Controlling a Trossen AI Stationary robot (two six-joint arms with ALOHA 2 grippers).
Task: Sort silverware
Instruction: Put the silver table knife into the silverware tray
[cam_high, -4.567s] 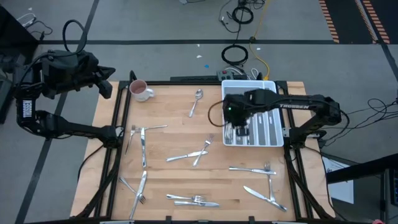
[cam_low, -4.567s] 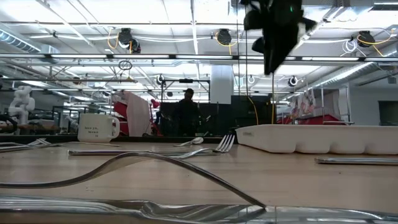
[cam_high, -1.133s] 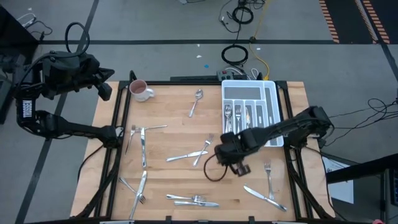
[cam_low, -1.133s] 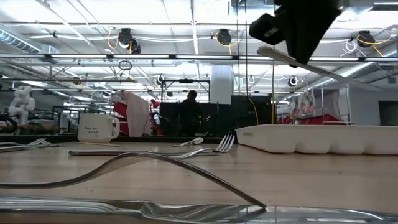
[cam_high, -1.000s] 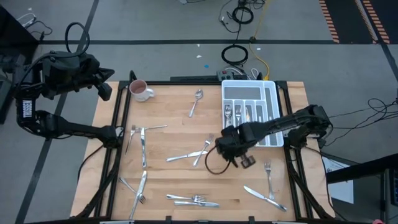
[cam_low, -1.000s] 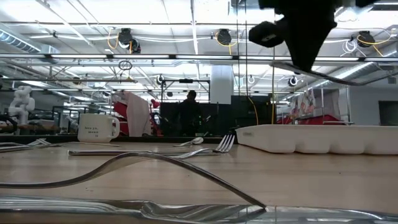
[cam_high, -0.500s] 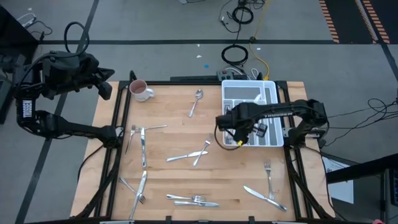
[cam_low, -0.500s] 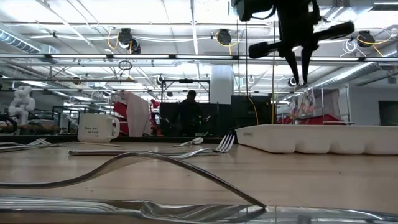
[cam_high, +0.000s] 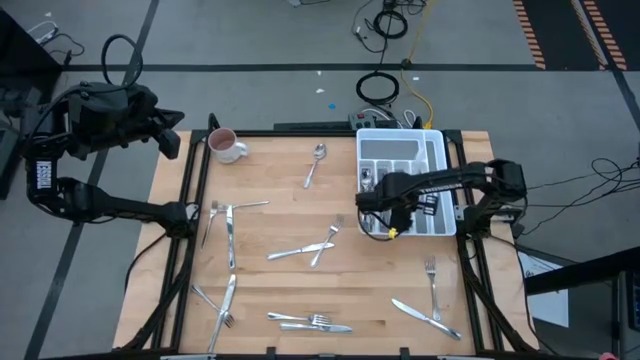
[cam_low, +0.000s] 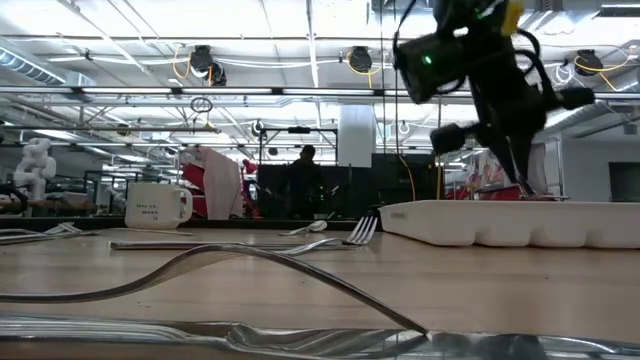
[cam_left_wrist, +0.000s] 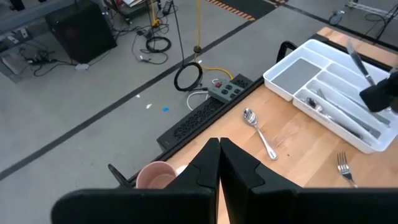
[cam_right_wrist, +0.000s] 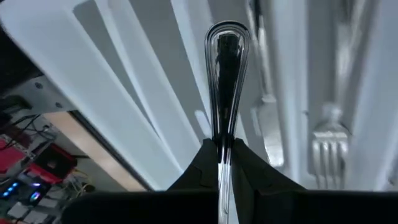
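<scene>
Silverware still lies scattered over the desk (cam_high: 290, 200): forks (cam_high: 431, 272), knives (cam_high: 425, 315) and a spoon (cam_high: 316, 160), with a few pieces already in the white tray (cam_high: 440, 145). One second ago the right hand (cam_high: 392, 222) was out over the bare wood carrying a knife (cam_right_wrist: 225, 81); now it has swung above the tray, clamped on that piece and pointing it down into a slot, so a release looks close. The left hand (cam_left_wrist: 219, 163) waits off the desk's far left corner, pressed together on nothing
</scene>
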